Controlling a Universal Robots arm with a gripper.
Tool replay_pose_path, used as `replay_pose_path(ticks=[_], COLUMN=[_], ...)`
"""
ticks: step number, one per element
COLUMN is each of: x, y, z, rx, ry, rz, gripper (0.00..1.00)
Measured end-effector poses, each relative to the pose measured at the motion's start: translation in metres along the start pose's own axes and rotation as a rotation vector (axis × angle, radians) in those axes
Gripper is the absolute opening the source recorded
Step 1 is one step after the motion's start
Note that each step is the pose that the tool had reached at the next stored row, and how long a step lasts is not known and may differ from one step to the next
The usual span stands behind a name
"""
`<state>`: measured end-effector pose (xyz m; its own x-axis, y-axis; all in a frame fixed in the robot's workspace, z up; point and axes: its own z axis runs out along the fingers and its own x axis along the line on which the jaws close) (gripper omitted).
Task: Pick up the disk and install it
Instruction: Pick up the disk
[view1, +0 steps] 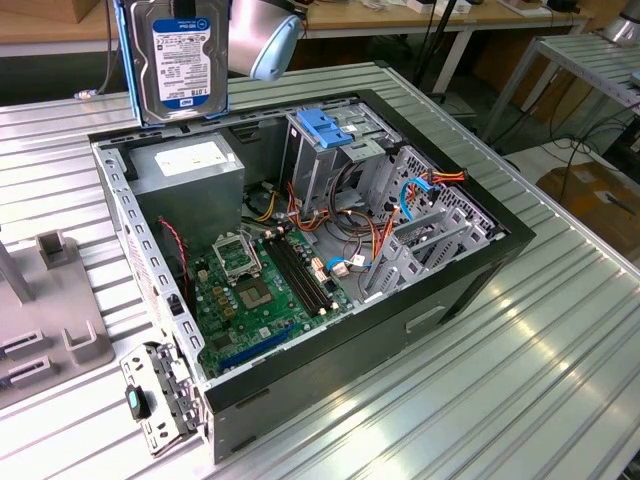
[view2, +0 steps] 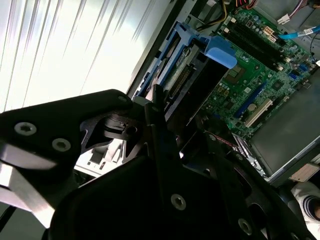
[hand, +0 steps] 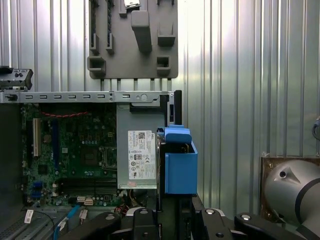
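On the ribbed metal table (view1: 520, 380), at the exterior view's left, we see a grey fixture (view1: 60, 300) lying just beside the open computer case (view1: 400, 330). Inside the case, from that view's left to its right, we find the grey power supply (view1: 190, 170) with its white sticker in the rear corner. The green motherboard (view1: 255, 290) lies flat on the floor of the case. Next comes a metal drive cage (view1: 315, 170) topped by a light-blue bracket (view1: 328, 130). A tangle of orange and red cables (view1: 377, 238) runs across to a second, tilted cage (view1: 430, 235) against the near wall.

The disk (view1: 178, 55) is in the air, above the case's corner by the power supply and touching nothing below it. In the first wrist view the gripper (hand: 175, 215) is clamped on it, with a black finger (hand: 142, 220) on either flat side, so the disk hangs straight down from the claw.

The disk stands upright, with its long axis vertical. Its labelled face is turned toward the exterior camera and its blue carrier frame runs down both long edges. In the first wrist view we see it edge-on, just beside the power supply's sticker.
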<state>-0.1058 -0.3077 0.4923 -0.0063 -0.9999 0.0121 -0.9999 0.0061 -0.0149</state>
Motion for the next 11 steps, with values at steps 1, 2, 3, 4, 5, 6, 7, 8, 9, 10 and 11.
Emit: replay_pose_path(ticks=[1,2,3,4,5,6,7,8,9,10,11], x=[0.0000,0.0000,0.0000,0.0000,0.0000,0.0000,0.0000,0.0000,0.0000,0.0000,0.0000], y=[-0.0002,-0.0004,-0.0009,-0.0013,-0.0018,-0.0023,-0.0029,-0.0035,-0.0045,-0.0052,-0.0058], z=[0.0000,0.0000,0.0000,0.0000,0.0000,0.0000,0.0000,0.0001,0.0000,0.0001,0.0001], rx=[0.0000,0.0000,-0.0001,0.0000,-0.0001,-0.0001,0.0000,0.0000,-0.0001,0.0000,-0.0001], ry=[0.0000,0.0000,0.0001,0.0000,0.0001,0.0001,0.0000,0.0000,0.0001,0.0000,0.0001], rz=[0.000,0.000,0.000,0.000,0.000,0.000,0.000,0.000,0.000,0.000,0.000], gripper=[0.35,0.35,0.35,0.35,0.35,0.35,0.35,0.35,0.35,0.35,0.35])
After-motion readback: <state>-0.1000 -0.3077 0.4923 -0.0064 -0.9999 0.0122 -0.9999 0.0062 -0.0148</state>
